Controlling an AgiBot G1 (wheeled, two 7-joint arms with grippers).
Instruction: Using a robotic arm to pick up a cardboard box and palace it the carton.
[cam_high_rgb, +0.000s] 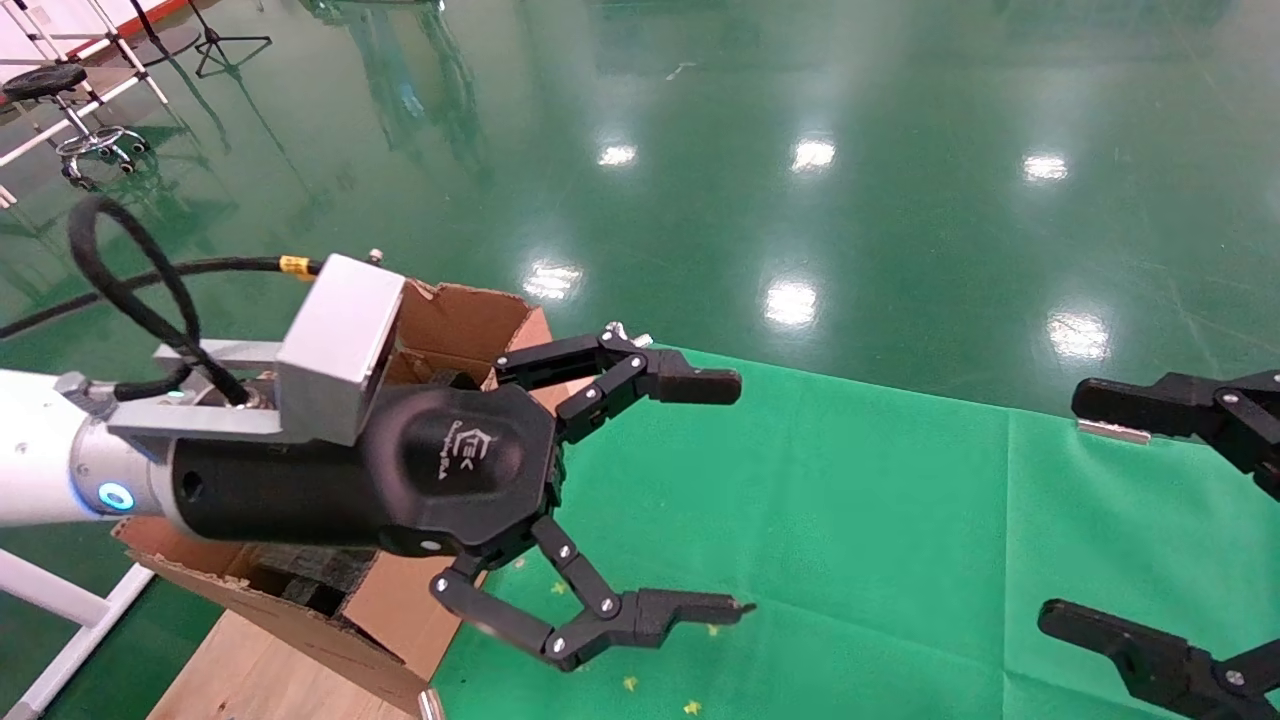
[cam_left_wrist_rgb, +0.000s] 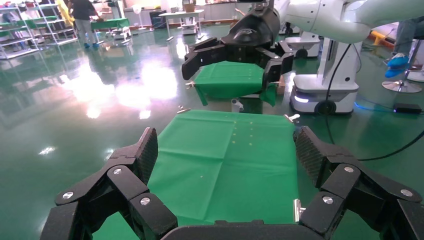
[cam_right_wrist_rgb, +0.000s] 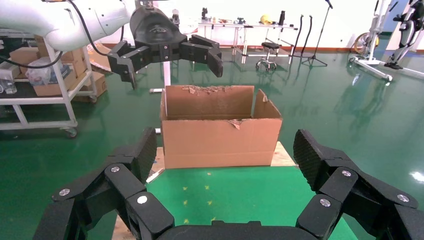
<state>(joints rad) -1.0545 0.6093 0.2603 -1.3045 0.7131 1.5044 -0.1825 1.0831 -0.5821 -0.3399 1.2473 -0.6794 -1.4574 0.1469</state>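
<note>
The carton (cam_right_wrist_rgb: 220, 132) is a large brown corrugated box with ragged, torn flap edges; in the head view it (cam_high_rgb: 440, 330) sits at about nine o'clock, at the left end of the counter (cam_high_rgb: 850, 520), mostly hidden behind the left arm, with dark foam (cam_high_rgb: 310, 580) showing inside its near corner. The small taped cardboard box does not show in any view.

The counter is covered in green cloth dotted with small yellow specks (cam_high_rgb: 630, 684). A bare wooden board (cam_high_rgb: 250, 670) lies under the carton. Beyond is a glossy green floor; a wheeled stool (cam_high_rgb: 70, 120) stands far off at eleven o'clock. From the right wrist view, nothing stands between that gripper and the carton's front wall.

The left gripper (cam_high_rgb: 735, 495) hangs above the cloth just to the right of the carton, its jaws spread wide apart and holding nothing. The right gripper (cam_high_rgb: 1075, 510) is at three o'clock by the counter's right edge, jaws likewise wide apart and empty.
</note>
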